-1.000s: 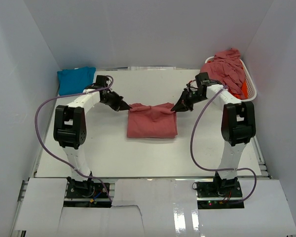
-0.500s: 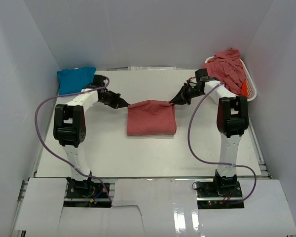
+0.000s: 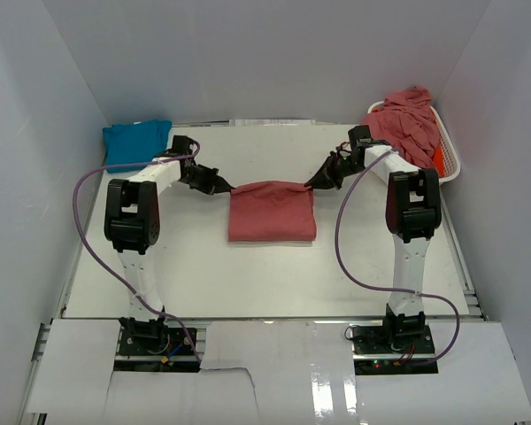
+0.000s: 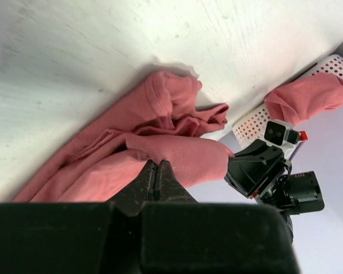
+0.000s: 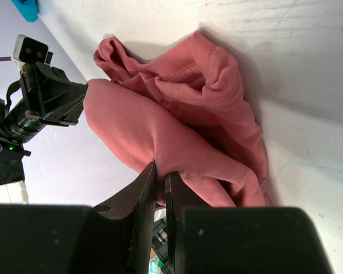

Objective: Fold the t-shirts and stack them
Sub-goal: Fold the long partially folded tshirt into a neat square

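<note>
Here left fingers [image 4: 167, 184] and right fingers [image 5: 147, 191] pinch t-shirt [image 3: 272, 212].

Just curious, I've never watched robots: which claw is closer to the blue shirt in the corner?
Left. The left gripper pinches the rose-red shirt at the end toward the blue shirt; the right gripper pinches its far end, toward the basket.

**Fixtures of my work cell**

- One white table [image 3: 248, 283], matt, its surface faintly streaked in my wrist views.
- One white plastic basket [image 3: 454, 158] with pierced sides, standing at the table's far right corner, just beside the right wall [image 3: 513, 204].
- One back wall [image 3: 265, 62] and one left wall [image 3: 26, 195], both plain white.
- Glossy white cover panels [image 3: 274, 372] along the near edge, one with a notch cut in it.
</note>
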Tool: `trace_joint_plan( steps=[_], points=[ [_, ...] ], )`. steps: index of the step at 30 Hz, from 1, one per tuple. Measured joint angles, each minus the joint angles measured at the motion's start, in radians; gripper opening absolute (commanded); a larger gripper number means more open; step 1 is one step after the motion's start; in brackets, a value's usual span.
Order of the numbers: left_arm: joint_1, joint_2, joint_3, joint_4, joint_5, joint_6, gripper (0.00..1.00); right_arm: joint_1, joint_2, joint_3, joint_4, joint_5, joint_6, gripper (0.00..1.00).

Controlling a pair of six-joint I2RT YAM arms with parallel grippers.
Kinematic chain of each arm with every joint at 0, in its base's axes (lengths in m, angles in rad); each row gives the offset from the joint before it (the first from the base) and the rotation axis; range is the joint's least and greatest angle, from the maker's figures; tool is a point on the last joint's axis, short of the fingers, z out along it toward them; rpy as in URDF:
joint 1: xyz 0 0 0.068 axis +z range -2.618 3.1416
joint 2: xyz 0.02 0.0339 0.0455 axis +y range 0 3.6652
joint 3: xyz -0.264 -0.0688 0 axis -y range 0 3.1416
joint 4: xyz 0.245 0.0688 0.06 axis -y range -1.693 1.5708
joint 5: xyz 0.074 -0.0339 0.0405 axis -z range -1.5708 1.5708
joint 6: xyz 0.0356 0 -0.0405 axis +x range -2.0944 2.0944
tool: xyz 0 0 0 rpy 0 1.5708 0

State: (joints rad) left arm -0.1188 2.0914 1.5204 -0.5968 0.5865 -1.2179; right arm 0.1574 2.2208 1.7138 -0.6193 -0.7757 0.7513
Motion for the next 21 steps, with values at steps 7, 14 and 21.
trace_joint_plan(
  steps=[7,14,21],
  points=[
    [0.0,0.017,0.013,-0.001,-0.008,-0.001,0.0,0.0,0.013,0.007,0.024,0.031,0.003,0.3],
    [0.0,0.017,0.03,0.01,-0.031,0.003,0.42,-0.007,0.013,0.038,0.053,0.078,0.001,0.47],
    [0.004,0.017,0.029,0.101,-0.079,-0.002,0.8,-0.007,0.013,0.046,0.089,0.114,-0.006,0.49]
  ],
)
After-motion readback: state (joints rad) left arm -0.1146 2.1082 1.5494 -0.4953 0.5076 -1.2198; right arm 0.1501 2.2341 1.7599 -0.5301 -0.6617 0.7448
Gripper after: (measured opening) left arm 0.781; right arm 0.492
